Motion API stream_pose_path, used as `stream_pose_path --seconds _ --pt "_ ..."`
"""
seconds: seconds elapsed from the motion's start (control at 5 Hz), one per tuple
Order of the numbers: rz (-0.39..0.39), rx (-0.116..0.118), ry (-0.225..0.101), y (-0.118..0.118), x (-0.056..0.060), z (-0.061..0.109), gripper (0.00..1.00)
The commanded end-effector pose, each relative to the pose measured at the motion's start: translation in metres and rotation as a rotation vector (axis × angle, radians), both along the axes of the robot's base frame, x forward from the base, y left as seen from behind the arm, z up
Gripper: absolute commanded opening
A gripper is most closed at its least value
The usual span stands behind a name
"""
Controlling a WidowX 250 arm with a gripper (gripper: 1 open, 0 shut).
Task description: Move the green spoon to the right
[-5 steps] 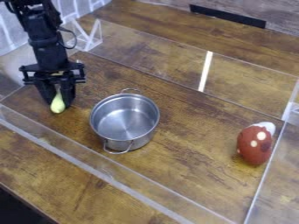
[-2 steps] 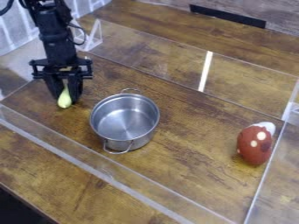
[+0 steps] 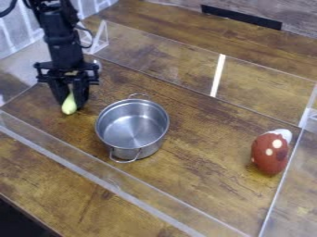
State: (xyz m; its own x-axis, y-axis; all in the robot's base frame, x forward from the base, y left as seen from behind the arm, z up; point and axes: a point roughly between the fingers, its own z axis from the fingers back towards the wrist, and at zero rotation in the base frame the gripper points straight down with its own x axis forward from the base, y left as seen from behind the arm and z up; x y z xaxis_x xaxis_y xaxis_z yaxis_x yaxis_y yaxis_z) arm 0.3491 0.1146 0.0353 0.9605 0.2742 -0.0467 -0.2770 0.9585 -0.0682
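Observation:
The green spoon hangs between the black fingers of my gripper at the left of the wooden table, only its yellow-green handle end showing below the fingers. The gripper points down and is shut on the spoon, a little above the table. The spoon's silver bowl is hidden by the gripper. The steel pot stands just to the right of the gripper and nearer the camera.
A red-and-white ball-like object lies at the right. Low clear plastic walls border the wooden work area. A pale reflection streak crosses the table behind the pot.
The gripper has carried the spoon a little to the right, toward the pot, and turned slightly about its vertical axis.

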Motion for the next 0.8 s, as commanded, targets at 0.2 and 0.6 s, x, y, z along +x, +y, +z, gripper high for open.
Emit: stream_pose_path --seconds 0.2,0.6 --pt "-0.093 0.064 -0.145 -0.022 0.021 0.089 0.0" --pt "-0.105 0.064 -0.193 -0.074 0.018 0.134 0.0"
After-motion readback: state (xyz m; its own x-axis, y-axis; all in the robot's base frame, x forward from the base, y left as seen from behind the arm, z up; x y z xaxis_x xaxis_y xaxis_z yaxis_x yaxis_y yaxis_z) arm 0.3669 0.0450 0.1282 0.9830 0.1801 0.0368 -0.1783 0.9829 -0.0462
